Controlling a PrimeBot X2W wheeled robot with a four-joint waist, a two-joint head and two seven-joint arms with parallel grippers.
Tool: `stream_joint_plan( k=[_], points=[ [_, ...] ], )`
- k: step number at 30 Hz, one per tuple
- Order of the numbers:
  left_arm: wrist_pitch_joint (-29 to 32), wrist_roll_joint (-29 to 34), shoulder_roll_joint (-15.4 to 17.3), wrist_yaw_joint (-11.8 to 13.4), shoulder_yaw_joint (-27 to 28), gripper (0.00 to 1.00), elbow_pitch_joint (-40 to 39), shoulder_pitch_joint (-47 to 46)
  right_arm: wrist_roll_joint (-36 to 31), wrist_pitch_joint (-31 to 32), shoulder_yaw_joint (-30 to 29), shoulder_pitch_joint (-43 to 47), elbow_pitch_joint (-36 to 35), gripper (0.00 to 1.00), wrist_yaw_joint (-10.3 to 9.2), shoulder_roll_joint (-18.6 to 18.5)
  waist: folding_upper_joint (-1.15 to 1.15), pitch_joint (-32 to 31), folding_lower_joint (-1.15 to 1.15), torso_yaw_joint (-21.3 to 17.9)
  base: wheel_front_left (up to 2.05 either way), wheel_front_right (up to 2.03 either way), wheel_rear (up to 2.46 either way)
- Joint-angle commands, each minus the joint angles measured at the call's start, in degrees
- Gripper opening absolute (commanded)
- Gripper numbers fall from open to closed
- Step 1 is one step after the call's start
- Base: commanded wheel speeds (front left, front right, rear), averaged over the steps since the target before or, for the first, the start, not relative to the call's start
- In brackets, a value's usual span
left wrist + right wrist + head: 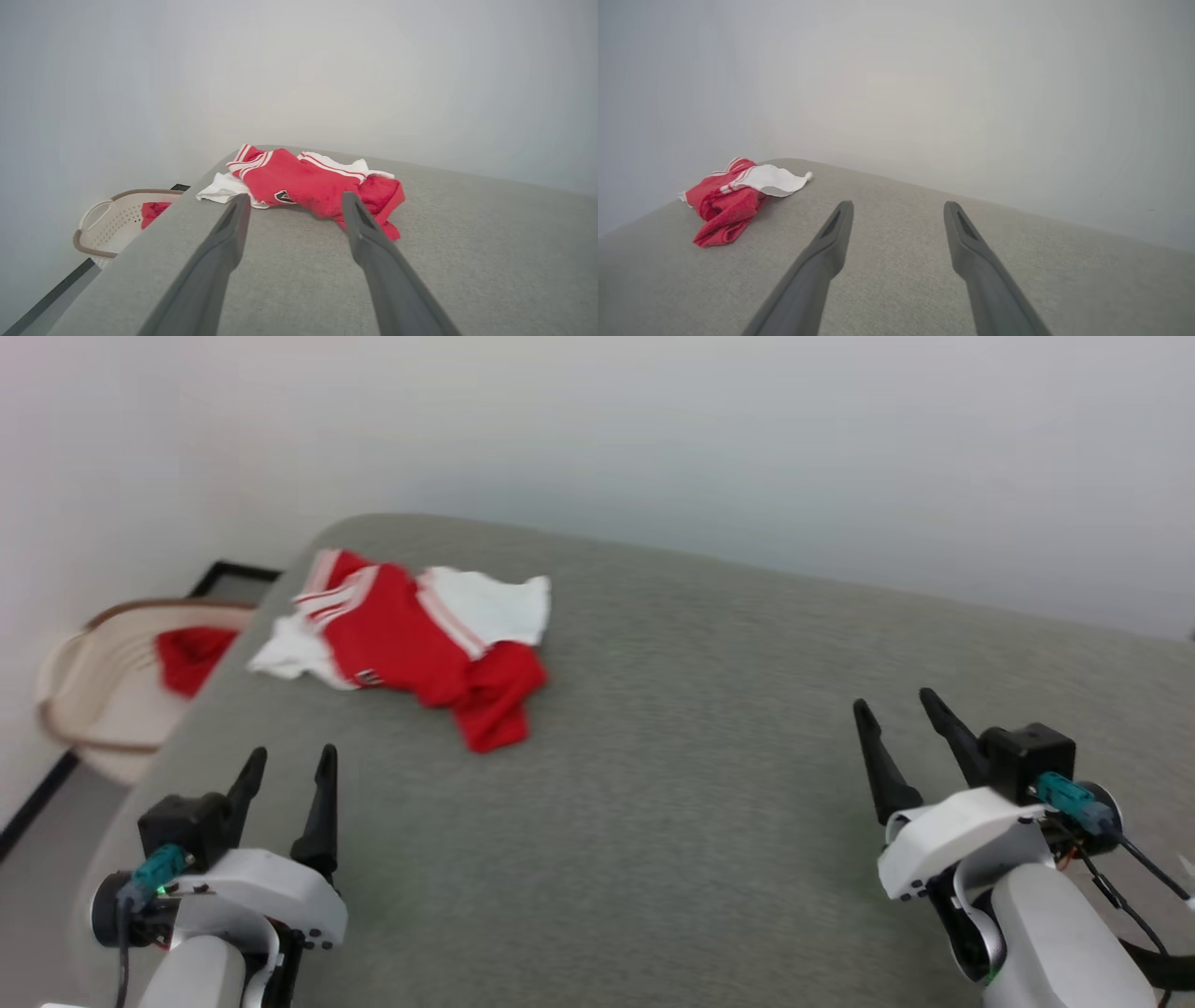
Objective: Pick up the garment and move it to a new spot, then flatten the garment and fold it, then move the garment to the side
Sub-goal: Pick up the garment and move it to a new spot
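Left gripper (291, 758) fingers spread wide, empty, over the near-left of the grey surface (672, 784). Right gripper (892, 702) same, near-right. Garment (411, 635) lies crumpled at the far-left corner, apart from both. Beyond the left edge, beige basket (58, 674) holds a plain red cloth (191, 655).

Wall (747, 448): plain, pale, evenly lit.
Surface (700, 756): grey fabric, far-left corner rounded.
Floor (37, 915): grey, edged by black skirting (35, 801).
Basket (93, 709): cream, perforated, brown-rimmed, stood on floor beside surface; red cloth (191, 653) held inside.
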Motion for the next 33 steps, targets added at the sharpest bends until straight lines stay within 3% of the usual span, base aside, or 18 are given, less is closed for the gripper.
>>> stream_joint_plan(
  k=[1, 7, 9, 21, 27, 33],
  points=[
    [0.02, 0.33, -0.08, 0.26, 0.36, 1.00, 0.04, 0.22, 0.55, -0.20, 0.64, -0.74, 0.21, 1.00, 0.04, 0.07, 0.00, 0.13, 0.00, 6.61, 0.00, 0.00, 0.00],
    [0.02, 1.58, -0.85, 0.87, 1.72, 1.00, -0.31, 1.43, 1.60, -0.42, 3.42, -1.94, 1.60, 1.00, 0.04, 0.32, 0.00, 0.33, 0.00, 13.87, 0.00, 0.00, 0.00],
    [0.02, 1.63, -0.48, 1.48, 3.28, 1.00, -0.91, 2.24, 2.03, -0.35, 5.58, -3.53, 1.96, 1.00, 0.04, 0.85, 0.00, 1.18, 0.00, 14.59, 0.00, 0.00, 0.00],
    [0.02, 2.32, -2.56, 2.73, 12.23, 1.00, -8.41, 9.06, 8.19, -0.68, 19.70, -13.66, 8.61, 1.00, 0.03, 3.00, 0.00, 4.43, 0.00, 16.28, -0.05, -0.05, -0.05],
    [0.02, 3.30, -3.88, 2.16, 13.18, 1.00, -9.57, 10.03, 10.67, -0.88, 21.34, -14.95, 9.86, 1.00, 0.03, 2.63, 0.00, 4.60, 0.00, 16.08, -0.05, -0.05, -0.05],
    [0.02, 3.93, -4.47, 0.46, 11.44, 1.00, -7.97, 7.32, 10.75, -0.92, 18.97, -12.86, 8.26, 1.00, 0.03, 0.88, 0.00, 5.10, 0.00, 15.55, 0.00, 0.00, 0.00]
  ],
)
